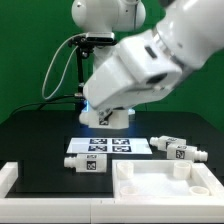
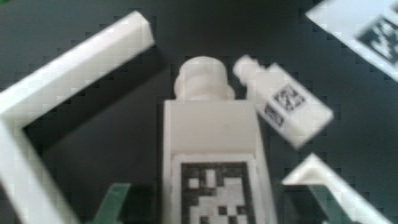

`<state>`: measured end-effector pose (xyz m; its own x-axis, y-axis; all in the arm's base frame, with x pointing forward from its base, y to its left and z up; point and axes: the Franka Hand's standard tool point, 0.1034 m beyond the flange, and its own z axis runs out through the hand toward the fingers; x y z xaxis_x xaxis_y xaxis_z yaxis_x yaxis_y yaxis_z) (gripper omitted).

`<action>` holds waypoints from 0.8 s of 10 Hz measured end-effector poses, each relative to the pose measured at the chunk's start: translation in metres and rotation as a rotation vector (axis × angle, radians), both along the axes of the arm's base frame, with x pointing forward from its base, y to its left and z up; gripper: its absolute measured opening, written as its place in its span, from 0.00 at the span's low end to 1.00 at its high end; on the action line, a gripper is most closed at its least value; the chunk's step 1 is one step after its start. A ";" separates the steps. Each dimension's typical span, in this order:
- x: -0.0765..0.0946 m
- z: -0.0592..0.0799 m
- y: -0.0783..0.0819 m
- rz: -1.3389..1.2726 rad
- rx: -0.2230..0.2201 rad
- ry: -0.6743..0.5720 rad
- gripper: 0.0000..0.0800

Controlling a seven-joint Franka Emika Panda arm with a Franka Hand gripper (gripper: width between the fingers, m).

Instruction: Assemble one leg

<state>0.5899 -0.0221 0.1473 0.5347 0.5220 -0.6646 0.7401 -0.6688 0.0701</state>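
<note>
Gripper (image 2: 210, 196): judged clamped on the held leg (image 2: 214, 140). 2 fingers show beside its near end, and the leg looms far larger than its neighbour, so it is taken to be clear of the table (image 2: 107, 140).
Long axis: runs straight away from the wrist, rounded end (image 2: 205, 72) foremost, tagged face toward the camera.
Second leg (image 2: 285, 100): lies on the table just beside that rounded end, at a clear slant to it; contact cannot be told.
Exterior view: the gripper is hidden behind the arm (image 1: 140, 70).
Coming move: the rounded end leads, so it would have to be carried to the white framed part (image 1: 128, 180); round sockets are seen in its corners.
</note>
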 end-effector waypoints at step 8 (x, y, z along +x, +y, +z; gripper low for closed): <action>0.003 -0.001 0.025 -0.154 0.327 -0.360 0.36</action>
<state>0.5924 0.0033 0.1466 0.7866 0.5693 -0.2390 0.5990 -0.7976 0.0716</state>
